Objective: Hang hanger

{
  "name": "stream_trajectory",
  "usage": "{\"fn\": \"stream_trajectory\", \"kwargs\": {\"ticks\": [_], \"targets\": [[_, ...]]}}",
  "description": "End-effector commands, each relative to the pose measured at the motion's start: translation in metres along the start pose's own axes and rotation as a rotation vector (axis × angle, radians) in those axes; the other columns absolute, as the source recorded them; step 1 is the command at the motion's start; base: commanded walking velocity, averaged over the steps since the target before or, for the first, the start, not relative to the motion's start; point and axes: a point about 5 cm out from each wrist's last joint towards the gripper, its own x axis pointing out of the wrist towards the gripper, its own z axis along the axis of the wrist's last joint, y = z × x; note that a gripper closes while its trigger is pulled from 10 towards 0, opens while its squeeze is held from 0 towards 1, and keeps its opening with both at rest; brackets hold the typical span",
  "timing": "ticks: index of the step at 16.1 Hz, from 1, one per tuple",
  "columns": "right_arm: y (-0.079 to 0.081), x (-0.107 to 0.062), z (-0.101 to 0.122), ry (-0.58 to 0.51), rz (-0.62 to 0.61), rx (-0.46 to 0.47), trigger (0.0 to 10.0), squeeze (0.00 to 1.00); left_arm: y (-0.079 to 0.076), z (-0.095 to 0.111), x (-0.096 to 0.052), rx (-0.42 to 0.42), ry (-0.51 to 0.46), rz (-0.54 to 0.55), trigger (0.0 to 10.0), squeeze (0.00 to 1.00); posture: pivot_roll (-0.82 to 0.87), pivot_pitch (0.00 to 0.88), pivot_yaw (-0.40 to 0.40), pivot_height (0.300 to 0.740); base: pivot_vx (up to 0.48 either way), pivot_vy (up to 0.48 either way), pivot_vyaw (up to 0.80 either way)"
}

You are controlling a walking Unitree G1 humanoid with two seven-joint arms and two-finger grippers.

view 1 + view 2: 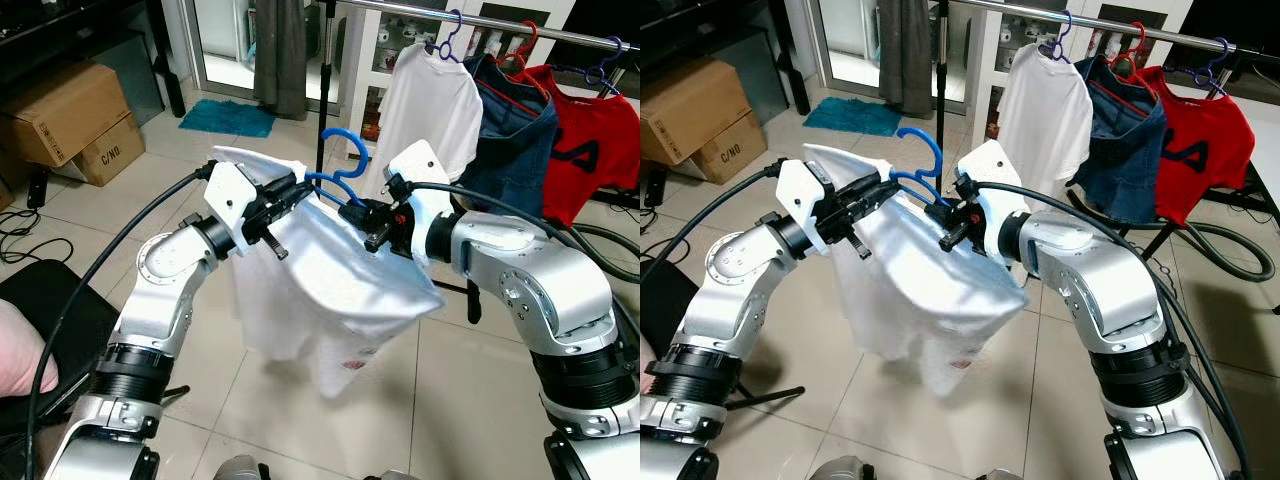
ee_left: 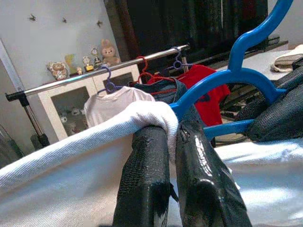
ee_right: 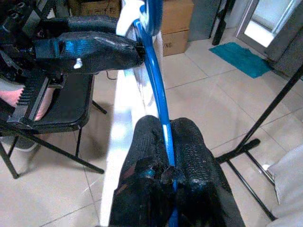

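A blue plastic hanger point(image 1: 344, 152) carries a white shirt point(image 1: 320, 290) and is held up in front of me by both grippers. My left gripper point(image 2: 173, 130) is shut on the hanger's shoulder through the white cloth point(image 1: 297, 192). At the hanger's other side my right gripper point(image 3: 166, 128) is shut on its blue bar point(image 1: 357, 212). The hook points upward, well below and to the left of the metal clothes rail point(image 1: 500, 22). On that rail hang a white T-shirt point(image 1: 432, 105), a denim garment point(image 1: 510, 130) and a red shirt point(image 1: 590, 150).
The rail's black upright point(image 1: 322, 90) and floor feet point(image 3: 251, 142) stand just behind the shirt. Cardboard boxes point(image 1: 70, 115) and a teal mat point(image 1: 228, 117) lie at the back left. A black chair point(image 1: 50, 310) is at my left; a grey hose point(image 1: 600, 240) on the right.
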Motion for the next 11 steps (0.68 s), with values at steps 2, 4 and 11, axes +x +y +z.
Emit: {"fn": "stream_trajectory", "kwargs": {"ticks": [2, 4, 11], "targets": [[-0.008, -0.006, 0.006, -0.038, -0.047, -0.008, 0.0, 0.00, -0.001, 0.005, 0.002, 0.034, -0.016, -0.036, 0.0, 0.00, -0.02, 0.000, -0.010, 0.740, 0.000, 0.000, 0.00], [-0.006, -0.007, 0.007, -0.052, -0.038, -0.008, 0.0, 0.00, 0.000, 0.002, 0.002, -0.006, -0.001, -0.039, 10.0, 0.00, -0.01, 0.000, -0.007, 0.740, 0.000, 0.000, 0.00], [-0.008, -0.009, -0.001, -0.064, -0.086, -0.012, 0.0, 0.00, -0.009, 0.007, 0.013, -0.130, -0.025, -0.037, 10.0, 1.00, -0.01, 0.000, -0.005, 0.740, 0.000, 0.000, 0.00]]}}
